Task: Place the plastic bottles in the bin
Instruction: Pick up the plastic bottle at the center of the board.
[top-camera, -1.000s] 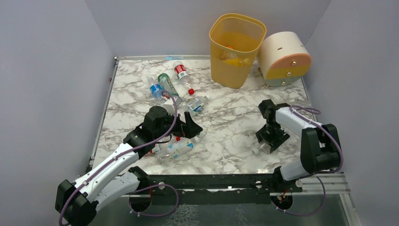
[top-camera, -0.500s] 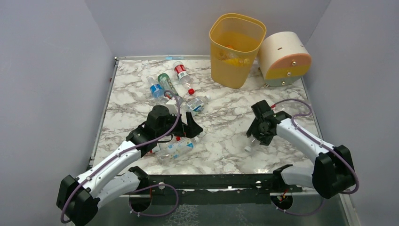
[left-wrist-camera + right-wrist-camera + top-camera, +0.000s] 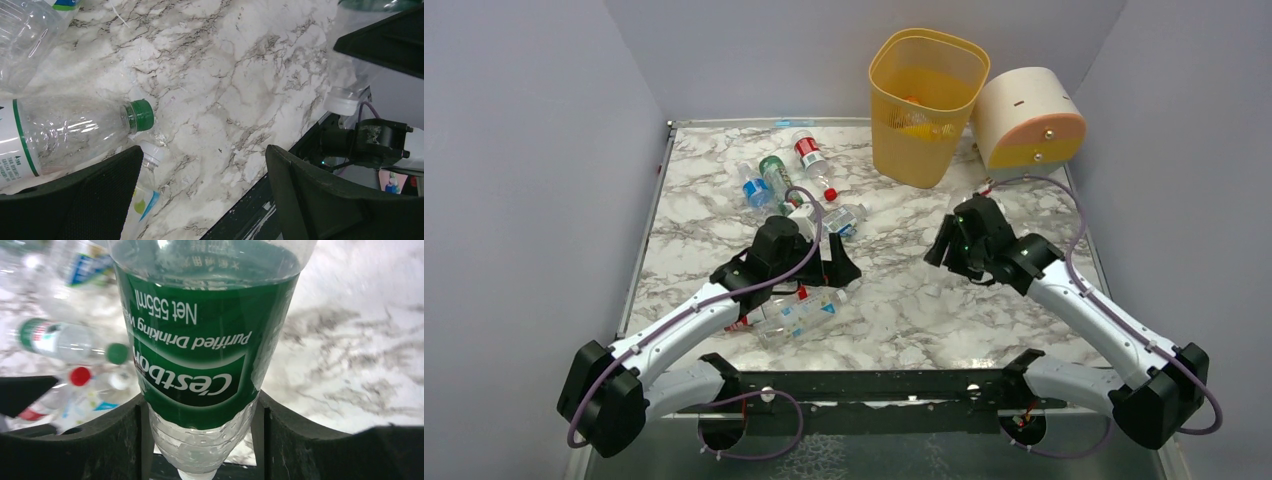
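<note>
Right gripper is clenched on a clear bottle with a green label. Its fingers press both sides of the body, just under the label in the wrist view. In the top view the right gripper sits right of centre, lifted over the marble table, below the bin in frame and apart from it.

Left gripper is spread wide with nothing between the jaws. It sits low over the table at centre of the top view. Wrist view: a green-capped bottle lies at left edge, cap pointing right. A white-capped bottle is just beside it, partly under the left-hand finger.

Loose bottles in the top view:
- red-label bottle, green-label one and blue-label one clustered upper left of centre
- two more lying under the left arm

The bin stands upright at top centre, with something orange visible inside. The cream cylinder is touching its right side.
</note>
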